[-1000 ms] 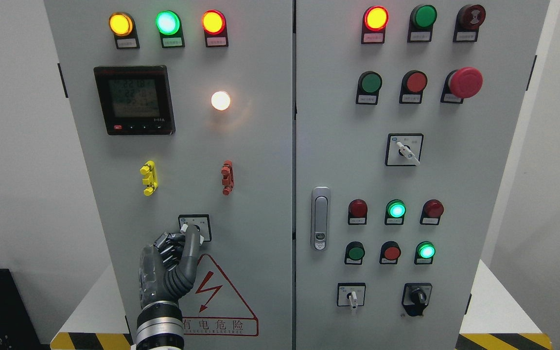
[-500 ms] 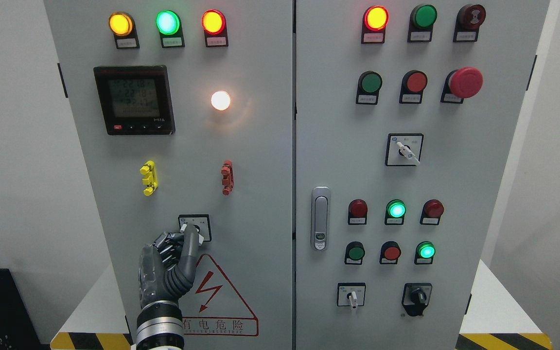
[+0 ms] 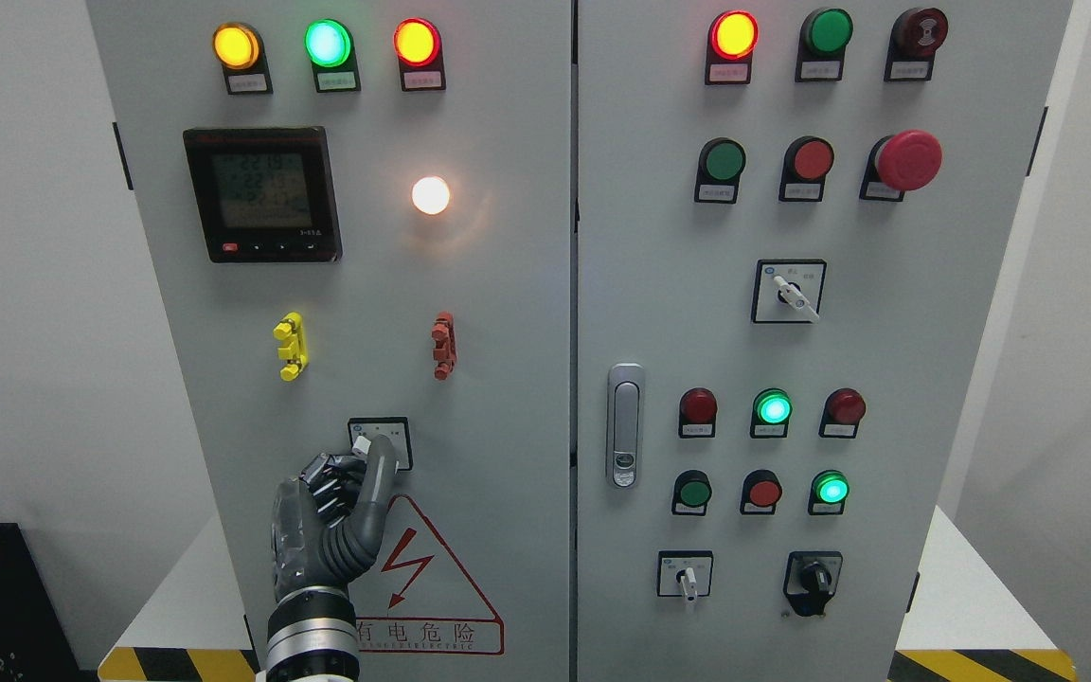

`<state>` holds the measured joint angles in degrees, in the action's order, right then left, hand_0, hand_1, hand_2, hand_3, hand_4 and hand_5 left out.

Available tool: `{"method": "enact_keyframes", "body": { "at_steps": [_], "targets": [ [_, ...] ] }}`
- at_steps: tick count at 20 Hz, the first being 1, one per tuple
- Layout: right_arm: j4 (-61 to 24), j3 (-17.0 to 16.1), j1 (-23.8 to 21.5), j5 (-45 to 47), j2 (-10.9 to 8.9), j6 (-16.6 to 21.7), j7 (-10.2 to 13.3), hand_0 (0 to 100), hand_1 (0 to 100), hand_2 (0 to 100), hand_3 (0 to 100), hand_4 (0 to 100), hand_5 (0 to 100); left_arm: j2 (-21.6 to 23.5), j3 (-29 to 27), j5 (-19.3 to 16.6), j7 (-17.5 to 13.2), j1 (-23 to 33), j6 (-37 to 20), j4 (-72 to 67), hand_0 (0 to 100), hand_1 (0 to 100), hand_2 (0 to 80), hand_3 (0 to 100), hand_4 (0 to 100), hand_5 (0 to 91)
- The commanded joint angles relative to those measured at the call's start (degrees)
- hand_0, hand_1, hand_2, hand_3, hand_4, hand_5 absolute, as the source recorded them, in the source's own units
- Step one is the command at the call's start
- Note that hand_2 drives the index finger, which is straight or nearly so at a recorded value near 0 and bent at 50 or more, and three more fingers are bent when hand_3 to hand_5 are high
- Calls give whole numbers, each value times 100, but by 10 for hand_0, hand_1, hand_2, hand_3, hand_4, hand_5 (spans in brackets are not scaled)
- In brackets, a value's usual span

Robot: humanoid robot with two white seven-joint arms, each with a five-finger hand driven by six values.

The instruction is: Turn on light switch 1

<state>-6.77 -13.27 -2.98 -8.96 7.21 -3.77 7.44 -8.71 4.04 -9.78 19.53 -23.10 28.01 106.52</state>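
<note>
The left hand point(image 3: 337, 511) has one finger stretched up against the knob of the switch point(image 3: 380, 443) low on the left door point(image 3: 508, 313), other fingers curled in, holding nothing, so it should push sideways steadily without slipping off.

the left robot hand point(image 3: 332, 516) is dark grey, with a smooth and a little shiny shell on its back. the fingers point(image 3: 377, 474) are made of ribbed, jointed segments, with black links between them. at the wrist there is a silver metal ring with fine grooves.
</note>
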Motion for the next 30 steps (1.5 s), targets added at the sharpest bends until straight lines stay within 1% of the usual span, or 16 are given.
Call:
{"method": "enact_keyframes", "body": {
  "at_steps": [1, 6, 13, 15, 19, 21, 23, 25, 27, 28, 30],
  "targets": [
    [0, 0, -1, 0, 0, -1, 3, 307, 0, 0, 0, 0, 0, 1, 9, 3, -10, 7, -15, 0, 133, 431, 626, 951, 914, 863],
    [0, 0, -1, 0, 0, -1, 3, 307, 0, 0, 0, 0, 0, 18, 18, 20, -19, 86, -23, 27, 111, 428, 629, 951, 914, 862],
    [0, 0, 8, 0, 0, -1, 3, 307, 0, 0, 0, 0, 0, 36, 27, 20, -28, 385, -120, 167, 95, 424, 636, 952, 917, 861],
    [0, 0, -1, 0, 0, -1, 3, 307, 0, 0, 0, 0, 0, 53, 27, 20, -45, 534, -312, 176, 82, 420, 645, 953, 918, 860],
    [0, 0, -1, 0, 0, -1, 3, 307, 0, 0, 0, 0, 0, 124, 27, 3, -45, 1052, -1129, 176, 61, 413, 652, 955, 921, 863],
    [0, 0, 0, 0, 0, -1, 3, 307, 0, 0, 0, 0, 0, 185, 27, 12, -54, 1473, -1507, 141, 55, 408, 652, 958, 923, 862],
    [0, 0, 0, 0, 0, -1, 3, 307, 0, 0, 0, 0, 0, 247, -17, 90, -124, 1982, -1955, 54, 53, 379, 642, 966, 946, 869],
    [0, 0, -1, 0, 0, -1, 3, 307, 0, 0, 0, 0, 0, 326, -52, 327, -317, 2606, -2744, -253, 55, 356, 635, 994, 963, 879],
    [0, 0, -1, 0, 0, -1, 3, 307, 0, 0, 0, 0, 0, 440, -192, 398, -501, 3195, -3658, -901, 55, 343, 623, 1000, 977, 875],
    [0, 0, 8, 0, 0, -1, 3, 307, 0, 0, 0, 0, 0, 510, -254, 433, -668, 3415, -4193, -1383, 54, 338, 617, 1000, 984, 875],
    [0, 0, 0, 0, 0, -1, 3, 307, 0, 0, 0, 0, 0, 589, -421, 486, -923, 3628, -5282, -2516, 54, 322, 604, 1000, 1000, 867]
  ]
}}
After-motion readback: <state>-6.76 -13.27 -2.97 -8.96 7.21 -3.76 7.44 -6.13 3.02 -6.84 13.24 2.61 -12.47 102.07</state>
